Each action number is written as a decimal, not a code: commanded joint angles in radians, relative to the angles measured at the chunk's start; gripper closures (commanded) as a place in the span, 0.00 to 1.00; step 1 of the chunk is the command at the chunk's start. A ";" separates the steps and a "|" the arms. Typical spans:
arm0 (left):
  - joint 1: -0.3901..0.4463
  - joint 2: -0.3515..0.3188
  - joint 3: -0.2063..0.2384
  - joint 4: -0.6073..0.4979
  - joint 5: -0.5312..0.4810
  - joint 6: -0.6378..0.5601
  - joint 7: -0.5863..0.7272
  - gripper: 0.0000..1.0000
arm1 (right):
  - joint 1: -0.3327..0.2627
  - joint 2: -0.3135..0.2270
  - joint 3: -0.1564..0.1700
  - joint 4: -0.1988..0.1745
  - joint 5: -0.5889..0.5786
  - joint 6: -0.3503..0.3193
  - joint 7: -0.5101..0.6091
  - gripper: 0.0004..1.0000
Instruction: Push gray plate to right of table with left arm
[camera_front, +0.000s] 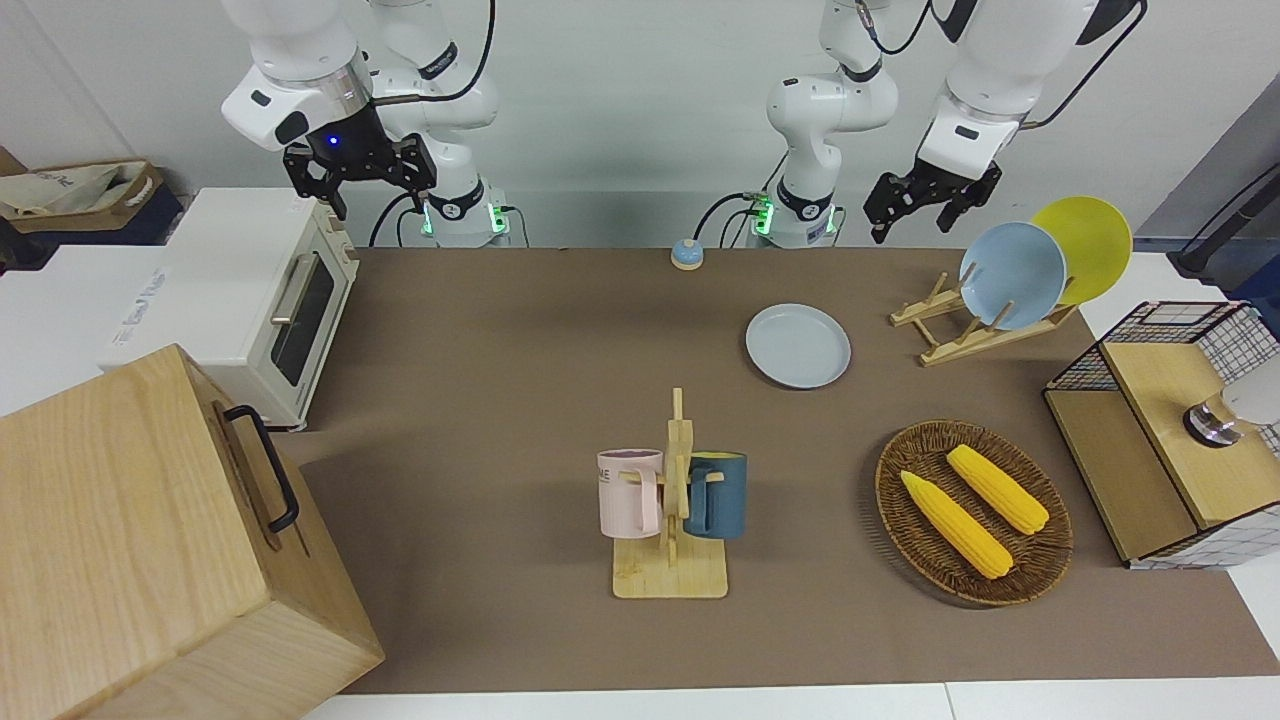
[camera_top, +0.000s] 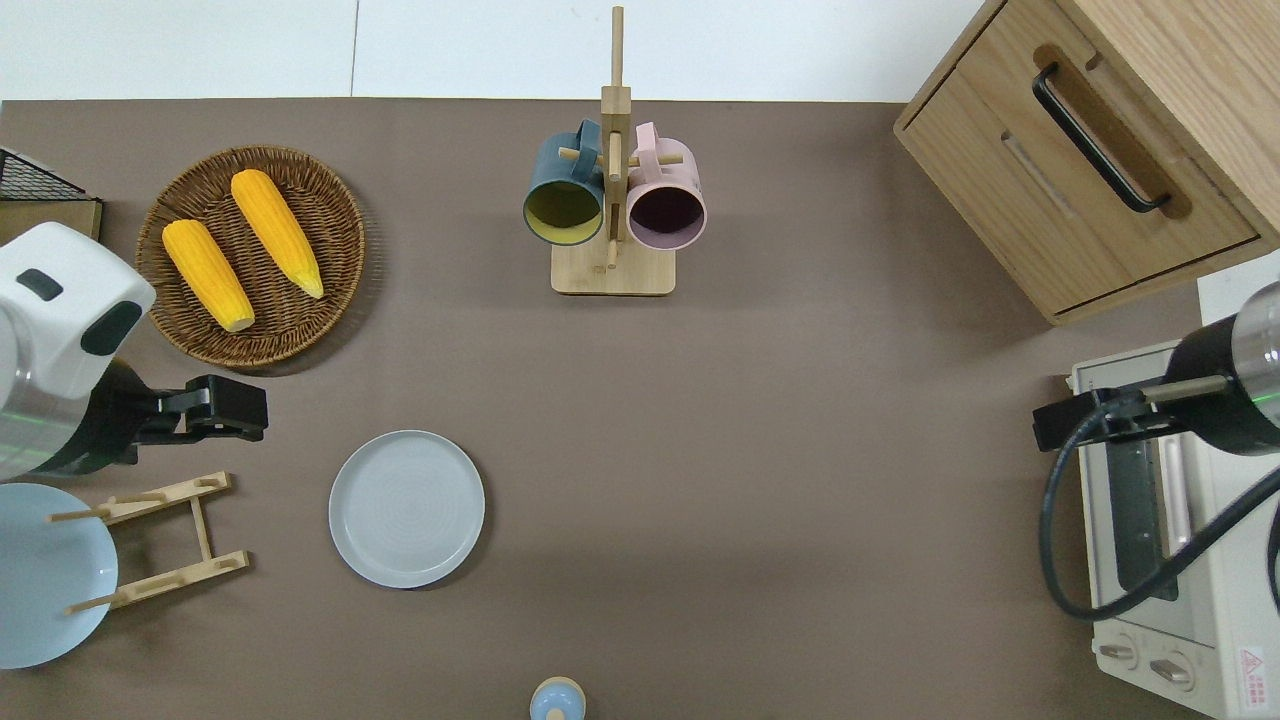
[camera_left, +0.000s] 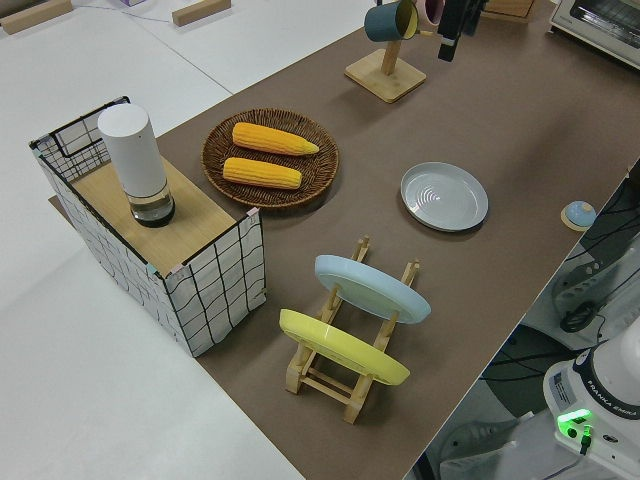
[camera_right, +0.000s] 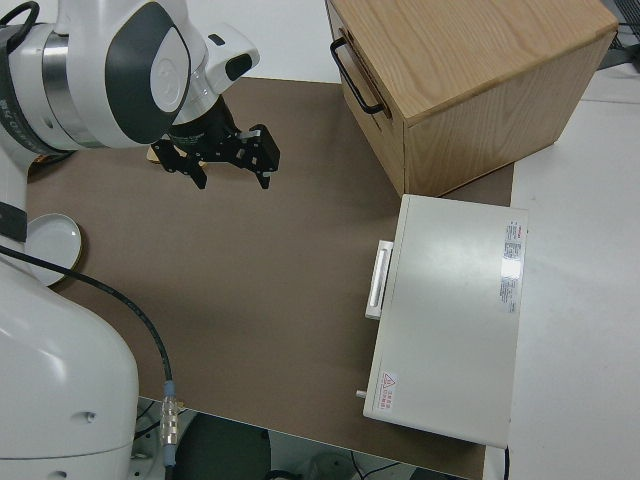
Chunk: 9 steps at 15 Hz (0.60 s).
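The gray plate (camera_front: 798, 346) lies flat on the brown table (camera_top: 800, 450), nearer to the robots than the mug rack; it also shows in the overhead view (camera_top: 407, 508) and the left side view (camera_left: 444, 196). My left gripper (camera_front: 910, 207) hangs open and empty in the air. In the overhead view the left gripper (camera_top: 228, 415) is over bare table between the corn basket and the plate rack, apart from the gray plate on the side toward the right arm's end. My right gripper (camera_front: 362, 185) is open and its arm is parked.
A mug rack (camera_top: 612, 200) with two mugs stands mid-table. A wicker basket (camera_top: 330, 215) holds two corn cobs. A wooden plate rack (camera_top: 150, 540) holds a blue plate (camera_front: 1012, 275) and a yellow plate (camera_front: 1085, 245). A toaster oven (camera_front: 270, 300) and wooden cabinet (camera_front: 150, 540) stand at the right arm's end.
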 joint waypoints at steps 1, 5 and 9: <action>0.007 -0.136 0.027 -0.235 -0.015 0.144 0.056 0.01 | -0.020 -0.002 0.016 0.009 0.004 -0.016 0.012 0.02; 0.005 -0.251 0.035 -0.548 -0.015 0.406 0.061 0.00 | -0.019 -0.002 0.016 0.009 0.004 -0.016 0.013 0.02; 0.001 -0.274 0.035 -0.809 -0.020 0.685 0.060 0.00 | -0.019 -0.002 0.016 0.009 0.004 -0.016 0.012 0.02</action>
